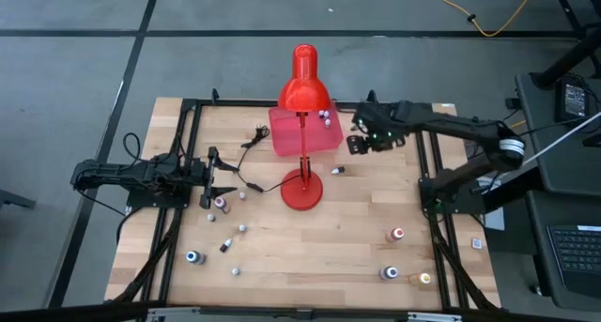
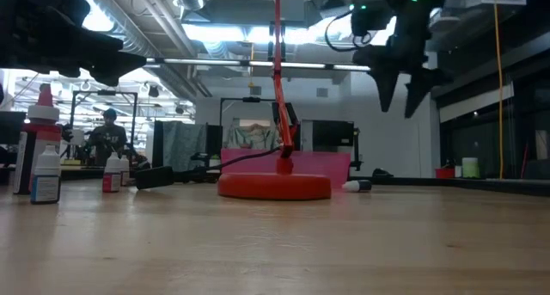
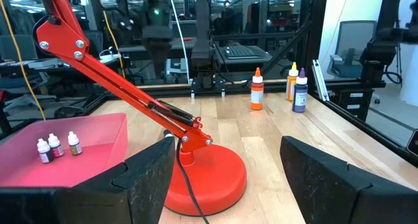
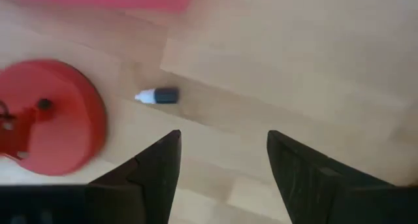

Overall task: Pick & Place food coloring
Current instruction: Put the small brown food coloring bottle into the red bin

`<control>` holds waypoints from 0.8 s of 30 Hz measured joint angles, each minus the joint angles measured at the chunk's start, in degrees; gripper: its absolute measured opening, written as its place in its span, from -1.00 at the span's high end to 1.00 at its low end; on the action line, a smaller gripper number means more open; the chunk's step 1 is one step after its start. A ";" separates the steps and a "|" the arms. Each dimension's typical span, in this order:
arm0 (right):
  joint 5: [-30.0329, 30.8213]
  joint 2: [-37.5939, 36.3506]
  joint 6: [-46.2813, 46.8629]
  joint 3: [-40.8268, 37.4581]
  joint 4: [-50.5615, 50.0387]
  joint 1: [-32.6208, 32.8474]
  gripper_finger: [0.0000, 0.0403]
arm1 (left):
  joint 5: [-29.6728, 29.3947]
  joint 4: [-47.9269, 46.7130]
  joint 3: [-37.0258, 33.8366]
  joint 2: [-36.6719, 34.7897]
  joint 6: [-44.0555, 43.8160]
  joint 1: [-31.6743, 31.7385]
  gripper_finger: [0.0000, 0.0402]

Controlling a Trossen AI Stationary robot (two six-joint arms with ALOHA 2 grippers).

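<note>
**A:** Pink plastic was what you had for a container: the tray (image 1: 324, 134) sat at the far middle of the table (image 1: 357, 219), partly under the red lamp (image 1: 302, 125). It held three little bottles (image 3: 57, 147) standing together in one corner, seen from the left wrist.

**B:** And the rest of the food coloring?

**A:** Scattered on the wood. You had one dark bottle (image 4: 159, 96) lying on its side just beside the lamp's round base (image 4: 49, 116), with its pale cap pointing at the base. An orange bottle (image 1: 397, 235) and two more stood near the front right corner. Several others lay or stood at front left, near the left gripper (image 1: 214, 178).

**B:** How did your grippers stand?

**A:** The right gripper (image 2: 406, 93) hung above the table beside the tray, fingers apart and holding nothing, with the lying bottle below and a little ahead of it. The left gripper hung above the table at the left side, aimed at the lamp, fingers also wide apart and empty.

**B:** Anything you couldn't make out?

**A:** The lamp's shade covered part of the tray from above, so you could not count its contents there. Colours of the three bottles inside were hard to tell. In the low view the lamp base hid only part of the tray's lower edge.
</note>
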 joint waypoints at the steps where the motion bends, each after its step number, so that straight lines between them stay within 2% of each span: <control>1: -0.02 -0.82 2.91 -1.94 1.59 0.73 -0.13 | 0.01 0.00 0.02 -0.01 0.00 -0.02 -0.36; 5: -0.24 -2.99 13.07 -8.22 7.77 3.67 -0.13 | 0.01 0.01 0.02 0.00 0.00 -0.02 -0.35; 9: 3.07 -3.00 24.37 -11.35 12.26 6.98 -0.13 | 0.01 0.00 0.00 -0.01 0.00 -0.01 -0.36; 15: 9.58 -0.88 42.67 -12.57 20.68 12.18 -0.13 | -0.01 0.00 0.02 0.01 0.00 -0.02 -0.35; 24: 18.40 5.99 68.30 -12.58 24.81 18.14 -0.13 | 0.01 0.00 0.01 0.01 0.00 -0.01 -0.36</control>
